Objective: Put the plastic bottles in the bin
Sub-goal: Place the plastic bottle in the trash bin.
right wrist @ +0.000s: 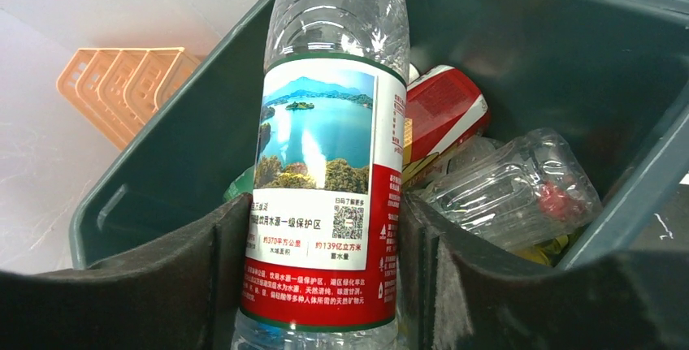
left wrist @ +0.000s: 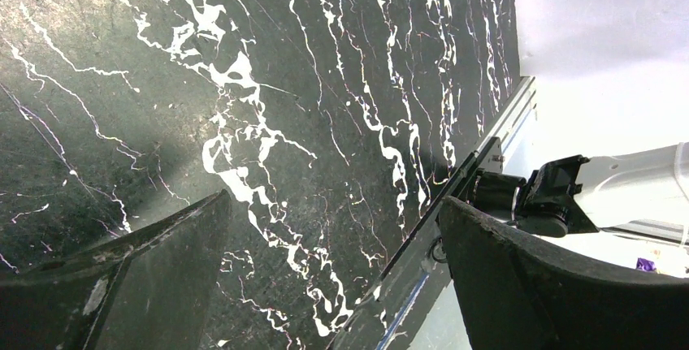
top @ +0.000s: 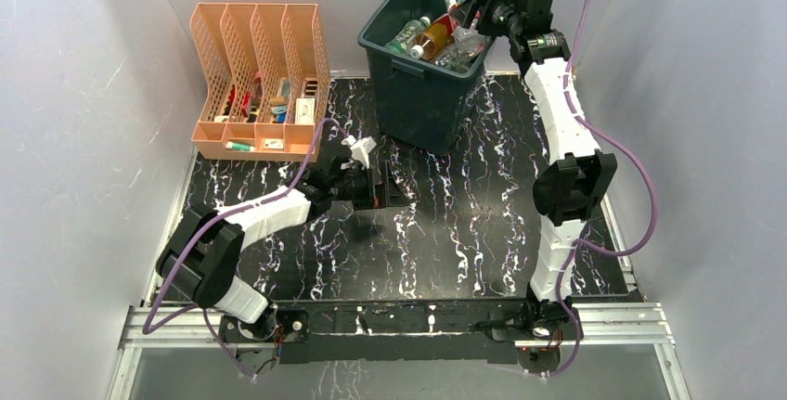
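Almost finished: small plastic bottles piled inside tall dark green plastic bin, upper centre. Right pincer releasing clear red-labelled bottle above it. Left pincer spread empty; none visible on black marbled counter.

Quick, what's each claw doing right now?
Left gripper: open, holding nothing.
Right gripper: releasing a clear bottle over the bin.
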